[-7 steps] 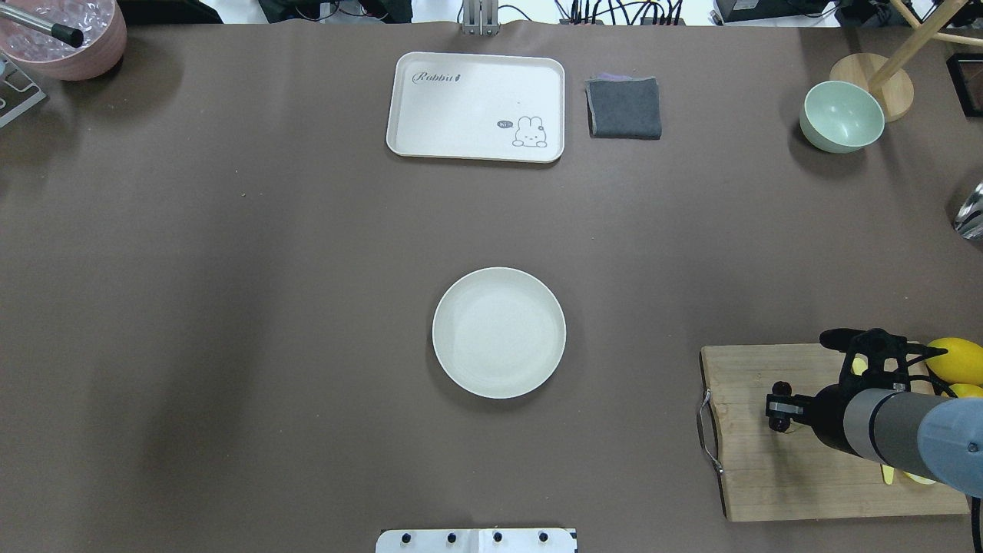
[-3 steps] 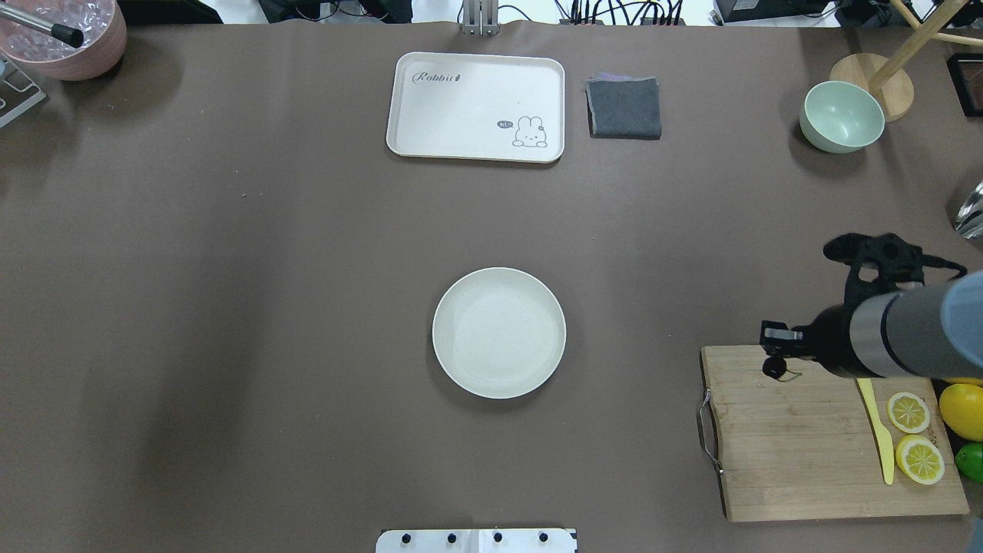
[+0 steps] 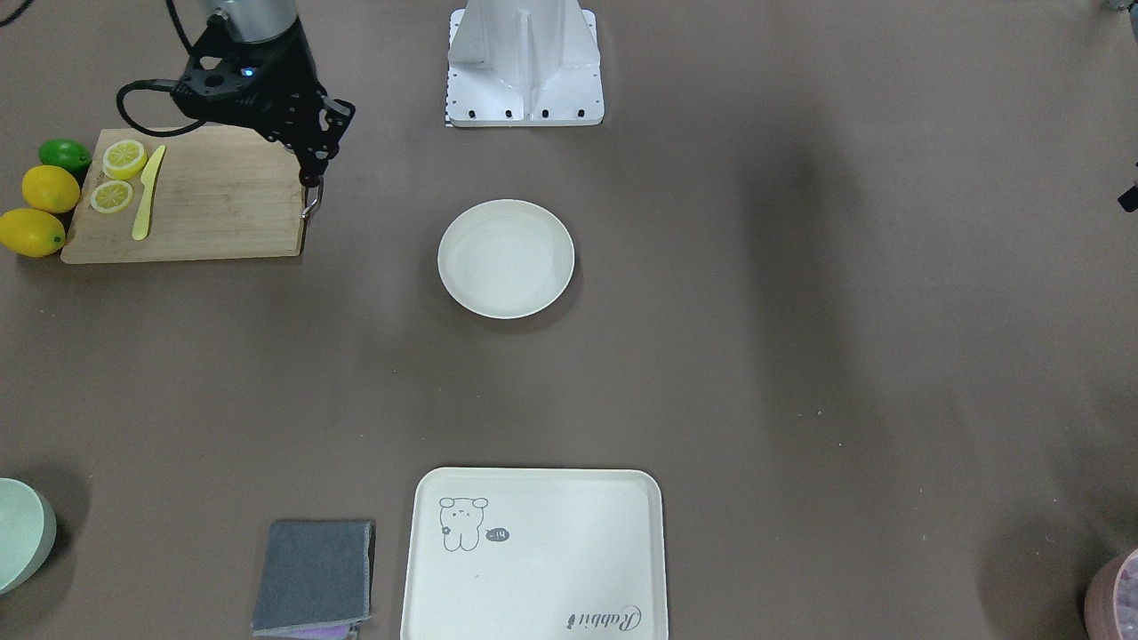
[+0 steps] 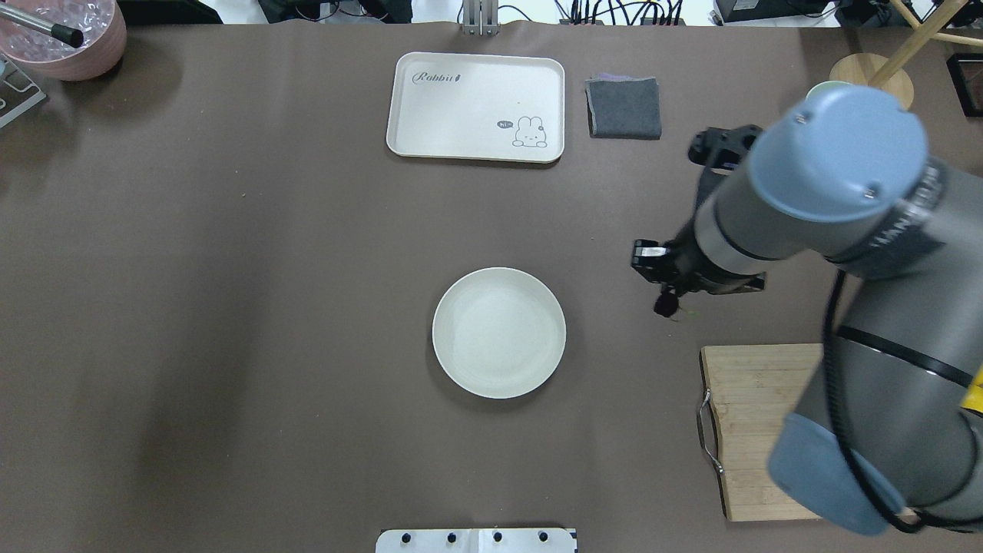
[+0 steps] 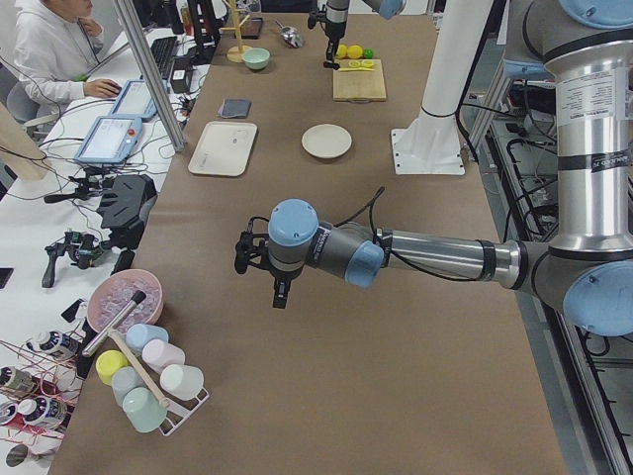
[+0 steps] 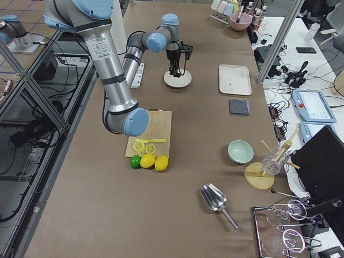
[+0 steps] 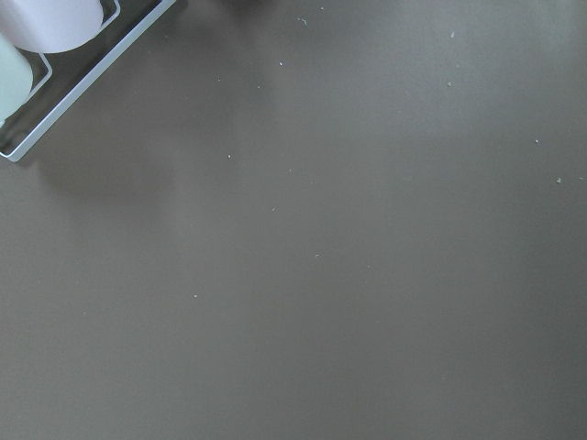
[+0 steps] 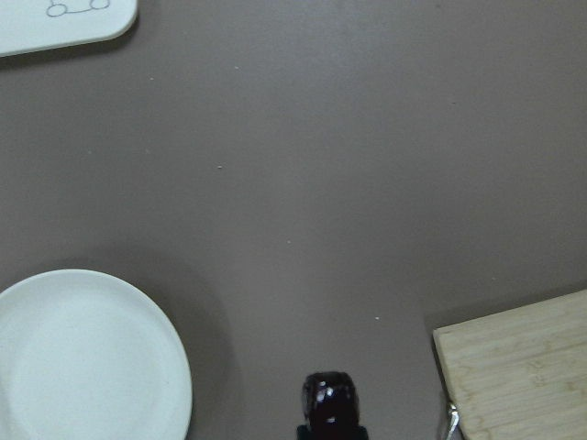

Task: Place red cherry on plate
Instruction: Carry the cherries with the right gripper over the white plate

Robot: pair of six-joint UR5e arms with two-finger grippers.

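Observation:
The red cherry (image 4: 665, 306), tiny and dark maroon, hangs in the air under my right gripper (image 4: 666, 293), which is shut on it. It is off the cutting board, to the right of the plate (image 4: 499, 332) and over bare table. In the right wrist view the cherry (image 8: 330, 399) shows at the bottom edge, with the cream-white plate (image 8: 83, 357) at lower left. The front-facing view has the right gripper (image 3: 310, 175) at the board's corner. My left gripper (image 5: 280, 292) hovers over the table's left half; I cannot tell whether it is open or shut.
A wooden cutting board (image 4: 756, 430) holds a yellow knife (image 3: 147, 196) and lemon slices (image 3: 123, 158), with lemons (image 3: 49, 188) beside it. At the far side lie a rabbit tray (image 4: 476, 107) and grey cloth (image 4: 623, 107). A pink bowl (image 4: 69, 46) stands far left.
My right gripper has lifted the cherry off the cutting board and carried it away from the robot and to the left, toward the plate. The plate has stayed put.

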